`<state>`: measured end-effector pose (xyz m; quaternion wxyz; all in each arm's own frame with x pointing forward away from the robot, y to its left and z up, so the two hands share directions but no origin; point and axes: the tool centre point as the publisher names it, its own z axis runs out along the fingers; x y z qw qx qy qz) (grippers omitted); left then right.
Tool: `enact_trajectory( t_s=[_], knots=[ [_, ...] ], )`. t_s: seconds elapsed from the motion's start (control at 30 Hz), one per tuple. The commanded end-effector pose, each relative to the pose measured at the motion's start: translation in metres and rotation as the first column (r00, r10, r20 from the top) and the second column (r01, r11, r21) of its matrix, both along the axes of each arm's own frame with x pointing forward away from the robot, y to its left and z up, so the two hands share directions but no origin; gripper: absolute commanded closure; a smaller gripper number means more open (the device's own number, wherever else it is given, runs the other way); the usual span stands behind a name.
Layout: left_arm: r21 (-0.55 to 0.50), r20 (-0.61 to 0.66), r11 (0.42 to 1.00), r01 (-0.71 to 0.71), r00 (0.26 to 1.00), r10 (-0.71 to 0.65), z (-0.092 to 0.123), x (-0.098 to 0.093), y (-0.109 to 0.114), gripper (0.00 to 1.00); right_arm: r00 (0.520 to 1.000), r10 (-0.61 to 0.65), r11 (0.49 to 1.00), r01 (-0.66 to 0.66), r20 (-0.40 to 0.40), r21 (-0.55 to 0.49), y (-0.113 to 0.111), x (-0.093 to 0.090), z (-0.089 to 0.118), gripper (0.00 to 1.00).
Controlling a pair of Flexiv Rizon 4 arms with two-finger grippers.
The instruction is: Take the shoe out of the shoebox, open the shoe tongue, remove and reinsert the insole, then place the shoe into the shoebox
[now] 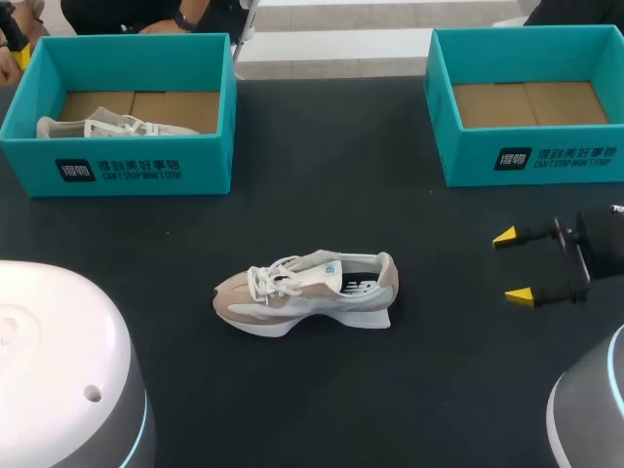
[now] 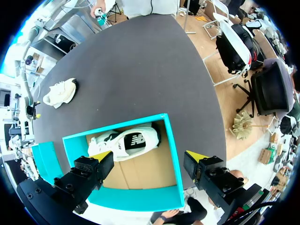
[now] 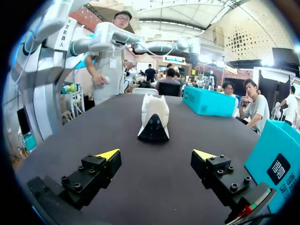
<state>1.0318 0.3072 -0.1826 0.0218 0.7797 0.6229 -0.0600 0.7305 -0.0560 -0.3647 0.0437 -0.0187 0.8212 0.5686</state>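
Table: black top (image 1: 322, 390); the shoe stands near its middle.
Left shoebox: teal and open-topped (image 1: 136, 171), with a brown cardboard floor. It sits beyond the shoe on its toe side, well apart from it.
Right shoebox: the same teal make (image 1: 546, 156), cardboard floor showing. It sits beyond the shoe on its heel side, well apart.
Shoe: low beige and white sneaker (image 1: 304, 292) with white laces, a thick white sole and a dark insole showing in the opening. It stands upright on its sole, out of both boxes.
Second shoe: white sneaker (image 1: 107, 127) lying on the floor of the left shoebox, far from the shoe.
Right gripper: held low and level over the table (image 1: 512, 265), off the shoe's heel end and well apart from it. Its 2 yellow-tipped fingers point at the shoe and are spread wide with nothing between them. In its own view (image 3: 156, 154) the shoe (image 3: 153, 117) stands straight ahead, heel first.
Left gripper: hangs above the left shoebox (image 2: 171, 154), looking down into it (image 2: 149, 155). Its jaws are parted and hold nothing. The second shoe (image 2: 126, 143) lies below, and the shoe (image 2: 60, 92) is far off across the table.
Shoe axis: the length runs side to side across the table, toe toward my left arm's side, heel toward the right gripper.
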Motion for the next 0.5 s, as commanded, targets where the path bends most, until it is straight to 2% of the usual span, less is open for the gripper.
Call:
enact_trajectory(
  t_s=[0.03,0.5],
  knots=[
    [0.003,0.002,1.000,0.000,1.000,0.000,0.0002,-0.0008,-0.0001,0.00,1.000,-0.009,1.000,0.009,0.007,-0.001,0.0032,-0.0024,-0.0099,0.00],
    [0.003,0.002,1.000,0.000,1.000,0.000,0.0002,-0.0008,-0.0001,0.00,1.000,-0.019,1.000,0.019,-0.001,0.010,0.0036,-0.0040,-0.0136,0.00]
  ],
)
